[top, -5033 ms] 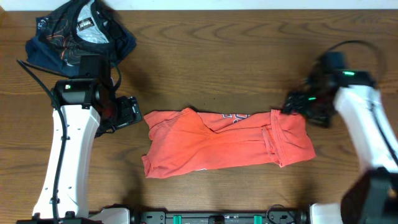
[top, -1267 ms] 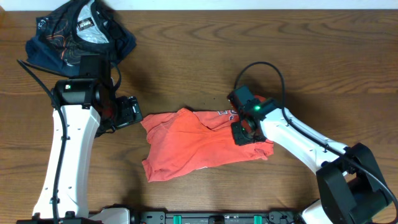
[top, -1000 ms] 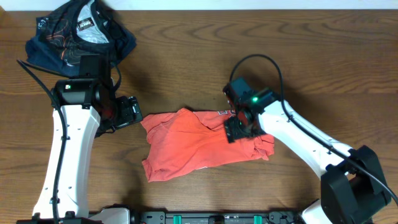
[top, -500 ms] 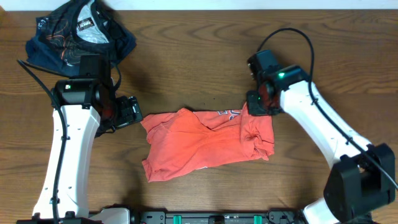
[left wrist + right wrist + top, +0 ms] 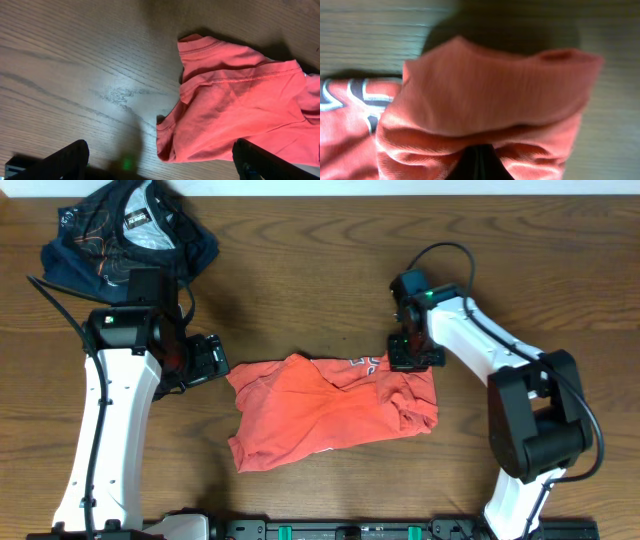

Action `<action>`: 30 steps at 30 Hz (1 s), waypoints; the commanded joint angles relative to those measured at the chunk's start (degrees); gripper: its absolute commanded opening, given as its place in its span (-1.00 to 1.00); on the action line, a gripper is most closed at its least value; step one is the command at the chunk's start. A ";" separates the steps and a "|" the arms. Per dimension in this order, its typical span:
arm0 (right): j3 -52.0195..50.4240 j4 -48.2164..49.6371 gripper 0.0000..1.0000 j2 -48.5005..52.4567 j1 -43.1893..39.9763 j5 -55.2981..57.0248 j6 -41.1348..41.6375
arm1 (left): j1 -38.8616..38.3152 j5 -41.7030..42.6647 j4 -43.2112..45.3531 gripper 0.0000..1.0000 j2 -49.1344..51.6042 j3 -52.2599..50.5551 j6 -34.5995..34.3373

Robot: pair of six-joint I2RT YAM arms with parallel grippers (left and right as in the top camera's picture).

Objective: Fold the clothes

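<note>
The coral-red T-shirt (image 5: 330,412) lies crumpled at the table's middle, its right side folded in and white lettering (image 5: 368,364) showing at the top. My right gripper (image 5: 409,360) sits at the shirt's upper right corner, shut on a pinch of the fabric. In the right wrist view the cloth (image 5: 490,95) bunches over the closed gripper (image 5: 479,151). My left gripper (image 5: 222,360) stands open just left of the shirt's upper left corner, holding nothing. In the left wrist view the shirt's sleeve hem (image 5: 235,100) lies between and ahead of the wide-open gripper (image 5: 160,148).
A dark navy garment with thin red lines and a grey-white panel (image 5: 130,230) lies bunched at the far left corner. The right arm's black cable (image 5: 440,252) loops above its wrist. Wood tabletop (image 5: 300,270) surrounds the shirt.
The right gripper moved inward and down to the shirt's upper right corner and shut there. The left arm has not moved.
</note>
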 commanded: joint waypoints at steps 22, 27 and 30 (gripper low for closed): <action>4.61 -10.36 -0.98 -4.31 3.23 -2.34 -0.42 | 0.02 -0.46 0.04 0.86 -0.09 0.02 -0.07; 4.61 -13.00 -0.98 -4.44 3.23 -5.46 -0.81 | 0.02 -0.46 0.04 0.86 -0.09 -0.02 -0.07; 4.61 -14.10 -0.98 -4.68 3.23 -5.49 -1.33 | 0.02 -0.46 0.26 0.87 -0.07 -0.13 -0.07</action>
